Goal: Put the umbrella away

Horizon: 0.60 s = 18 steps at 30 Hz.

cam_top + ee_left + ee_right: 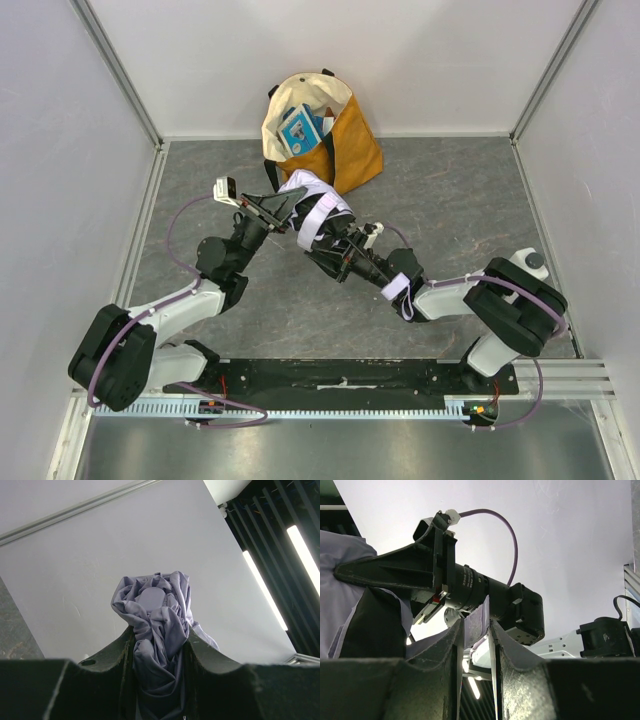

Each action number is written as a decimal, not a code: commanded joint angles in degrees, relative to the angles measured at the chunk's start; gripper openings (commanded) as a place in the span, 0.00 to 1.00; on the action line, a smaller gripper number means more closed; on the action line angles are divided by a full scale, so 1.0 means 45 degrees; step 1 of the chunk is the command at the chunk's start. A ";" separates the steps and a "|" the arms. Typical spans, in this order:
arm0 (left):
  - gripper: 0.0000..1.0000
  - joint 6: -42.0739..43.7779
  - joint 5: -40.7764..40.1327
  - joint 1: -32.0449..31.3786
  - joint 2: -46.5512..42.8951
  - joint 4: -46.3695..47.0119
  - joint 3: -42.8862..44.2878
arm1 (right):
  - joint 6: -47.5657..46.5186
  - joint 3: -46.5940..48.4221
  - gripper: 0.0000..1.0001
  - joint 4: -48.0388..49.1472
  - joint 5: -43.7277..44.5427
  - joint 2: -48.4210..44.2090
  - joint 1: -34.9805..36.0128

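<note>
The left claw (160,639) is clenched on the umbrella (156,605), whose crumpled pale lavender fabric bulges above its tips. The right claw (476,630) pinches a thin fold of the same canopy. The umbrella is held between both claws above the surface (470,200), just in front of the tote bag (345,145).

The tote bag (355,150) sat on the desk (470,220) by the far wall, with a booklet (300,128) inside it. Just before the bag was the umbrella (318,200). The left gripper (285,205) lay before the bag and towards its left side, the umbrella's bunched end between its jaws. The right gripper (335,235) lay a little farther before the bag, a fold of the umbrella between its jaws. Both arm bases stood well before the bag, at the desk's near edge.
</note>
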 commanded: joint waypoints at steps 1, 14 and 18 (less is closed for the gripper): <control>0.02 -0.0443 -0.0519 -0.0131 -0.0233 0.2549 0.0245 | 0.3545 0.0454 0.32 0.1148 0.0223 0.0168 0.0104; 0.02 -0.1319 -0.0772 -0.0598 -0.0292 0.2762 -0.0339 | 0.2670 0.1293 0.00 0.3510 0.0555 0.1338 -0.0052; 0.02 -0.2395 -0.0889 -0.0951 -0.0583 0.3329 -0.1334 | 0.1205 0.1043 0.00 0.4117 0.0807 0.1400 -0.0851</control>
